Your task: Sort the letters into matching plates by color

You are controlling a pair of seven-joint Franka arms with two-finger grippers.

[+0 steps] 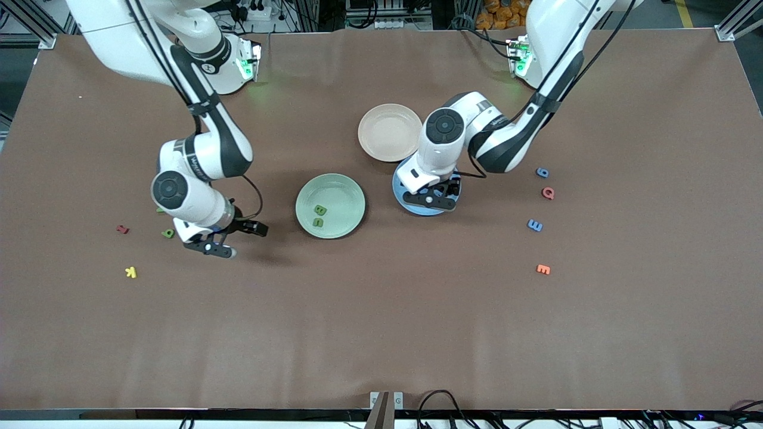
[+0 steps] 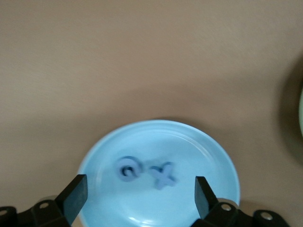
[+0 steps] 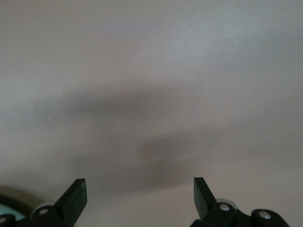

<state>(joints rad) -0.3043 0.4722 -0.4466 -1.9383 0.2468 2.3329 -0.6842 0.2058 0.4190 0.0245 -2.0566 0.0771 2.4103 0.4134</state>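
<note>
Bench (image 1: 381, 333) covered in brown carries three plates near its middle. The beige-pink plate (image 1: 389, 131) sits farthest from the front camera and holds nothing visible. The green plate (image 1: 330, 205) lies nearer that camera, toward the right arm's end, and holds two green letters (image 1: 319, 215) side by side, touching or nearly so. The blue plate (image 2: 161, 175) lies just beside the beige-pink one, largely covered in the front view by the left arm's wrist; the left wrist view shows two blue letters (image 2: 147, 172) resting in it, a ring-shaped one and a cross-shaped one close together.

The left tool (image 2: 141, 194) hangs over the blue plate with its fingers spread wide, empty, the two blue letters lying below between them. The right tool (image 1: 219, 238) hovers over bare bench between the green plate and the loose pieces at the right arm's end, fingers spread wide and gripping nothing.

Loose on the bench at the left arm's end are a blue letter (image 1: 542, 173), a red letter (image 1: 548, 192), another blue letter (image 1: 534, 225) and an orange letter (image 1: 543, 269). At the right arm's end lie a dark red piece (image 1: 122, 229), a green piece (image 1: 168, 233) and a yellow piece (image 1: 131, 272); another green bit shows partly hidden beside the right arm.
</note>
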